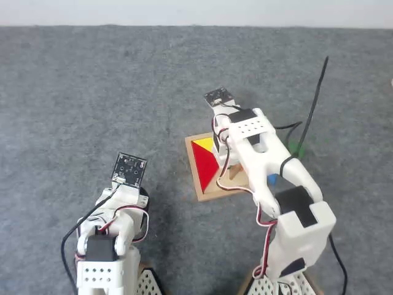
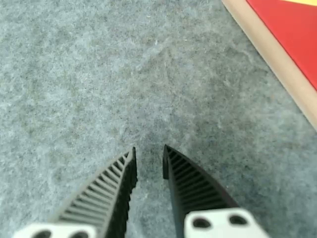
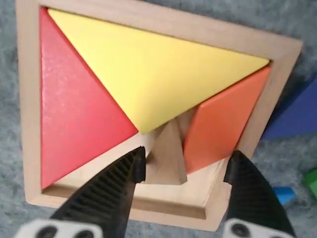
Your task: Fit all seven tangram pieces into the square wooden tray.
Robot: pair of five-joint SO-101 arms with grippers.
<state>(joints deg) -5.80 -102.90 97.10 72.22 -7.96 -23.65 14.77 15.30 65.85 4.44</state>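
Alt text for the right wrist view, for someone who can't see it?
The right claw hangs open over the square wooden tray, which holds a red triangle, a yellow triangle and an orange piece. A plain wooden triangle sits beneath the claw.

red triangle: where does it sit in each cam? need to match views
High view: red triangle fills the left part of the tray, beside the arm reaching over it.
Left wrist view: a red slice just inside the tray's rim, away from the left gripper.
Right wrist view: it lies against the yellow triangle.
Shared landmark: the tray's wooden rim.
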